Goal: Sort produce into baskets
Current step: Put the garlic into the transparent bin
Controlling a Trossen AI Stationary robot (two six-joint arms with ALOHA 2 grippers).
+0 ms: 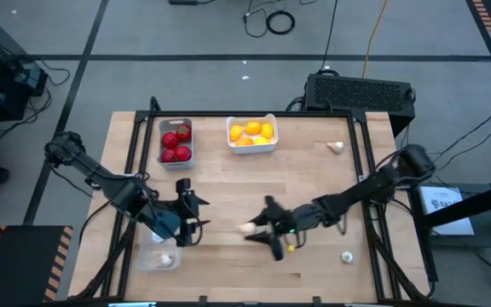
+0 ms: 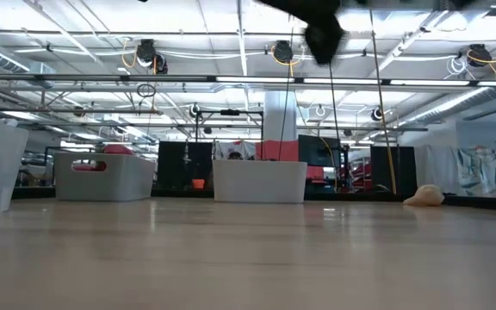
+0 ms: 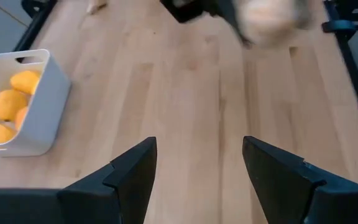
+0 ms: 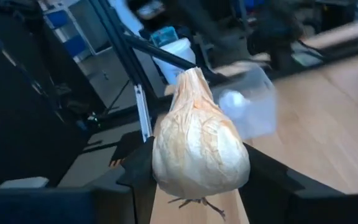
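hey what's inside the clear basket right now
One white garlic bulb lies inside the clear basket, near the left gripper. The right gripper holds another bulb outside it. Nothing else shows through its walls.

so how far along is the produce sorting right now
Done: tomatoes fill the grey basket, lemons the white basket, and one garlic lies in the clear basket. In hand: the right gripper holds a garlic bulb. Left: two bulbs on the table, one at the far side, one near the front edge. The left gripper waits open.
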